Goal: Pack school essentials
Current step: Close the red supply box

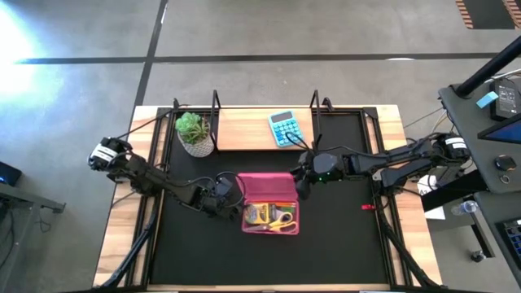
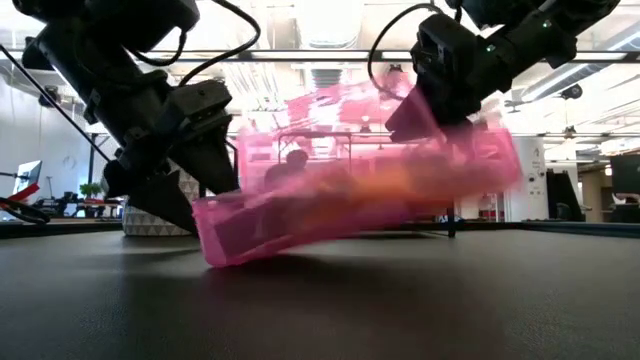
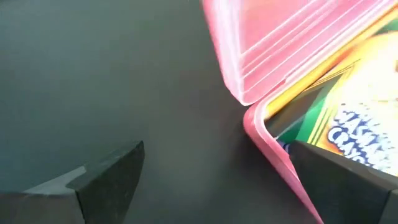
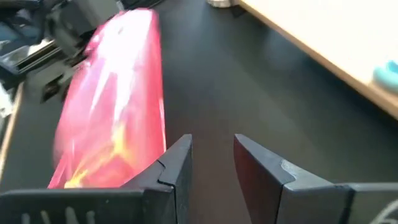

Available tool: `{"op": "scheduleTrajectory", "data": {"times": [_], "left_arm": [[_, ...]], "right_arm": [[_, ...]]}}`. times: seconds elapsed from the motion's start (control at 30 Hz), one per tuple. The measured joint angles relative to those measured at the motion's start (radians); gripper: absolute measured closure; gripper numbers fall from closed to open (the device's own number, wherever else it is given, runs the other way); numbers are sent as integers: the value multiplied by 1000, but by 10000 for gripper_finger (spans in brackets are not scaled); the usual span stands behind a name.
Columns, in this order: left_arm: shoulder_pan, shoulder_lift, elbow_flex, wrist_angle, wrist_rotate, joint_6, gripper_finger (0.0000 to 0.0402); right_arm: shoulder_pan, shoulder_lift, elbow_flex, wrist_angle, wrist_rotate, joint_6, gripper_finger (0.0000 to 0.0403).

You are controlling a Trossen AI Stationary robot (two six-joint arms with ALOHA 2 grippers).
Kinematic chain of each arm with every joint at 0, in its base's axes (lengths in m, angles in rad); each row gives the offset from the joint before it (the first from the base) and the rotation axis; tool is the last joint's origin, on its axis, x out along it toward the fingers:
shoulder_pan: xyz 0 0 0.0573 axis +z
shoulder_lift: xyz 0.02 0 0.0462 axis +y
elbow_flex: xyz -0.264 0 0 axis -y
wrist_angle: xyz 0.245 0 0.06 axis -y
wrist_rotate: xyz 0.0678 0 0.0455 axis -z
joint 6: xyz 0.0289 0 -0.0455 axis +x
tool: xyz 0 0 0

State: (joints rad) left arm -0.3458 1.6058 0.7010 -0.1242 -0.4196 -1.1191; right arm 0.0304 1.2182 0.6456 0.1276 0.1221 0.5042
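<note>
Grey floor (image 1: 73, 89), bright ceiling lights (image 2: 330, 20)

Both arms are built of dark, nearly black segments joined by chunky rounded joints. Black cables loop loosely along each arm. The left arm (image 1: 155, 181), at the high view's left, ends at its base in a white-and-black cylindrical part. The right arm (image 1: 391, 163), at the right, has a similar white-marked base and a small green light near the wrist. The fingers (image 4: 174, 168) are flat, dark, angular wedges with matte grey faces.
</note>
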Motion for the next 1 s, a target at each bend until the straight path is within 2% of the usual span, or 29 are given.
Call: {"op": "scheduleTrajectory", "data": {"times": [0.27,0.53,1.0], "left_arm": [[1,0,39,3,-13,29,13],[9,0,50,1,-19,26,13],[19,2,68,0,-26,26,13]], "right_arm": [[0,2,0,8,2,-21,294],[12,2,0,29,-153,17,294],[159,10,0,57,-175,145,294]]}}
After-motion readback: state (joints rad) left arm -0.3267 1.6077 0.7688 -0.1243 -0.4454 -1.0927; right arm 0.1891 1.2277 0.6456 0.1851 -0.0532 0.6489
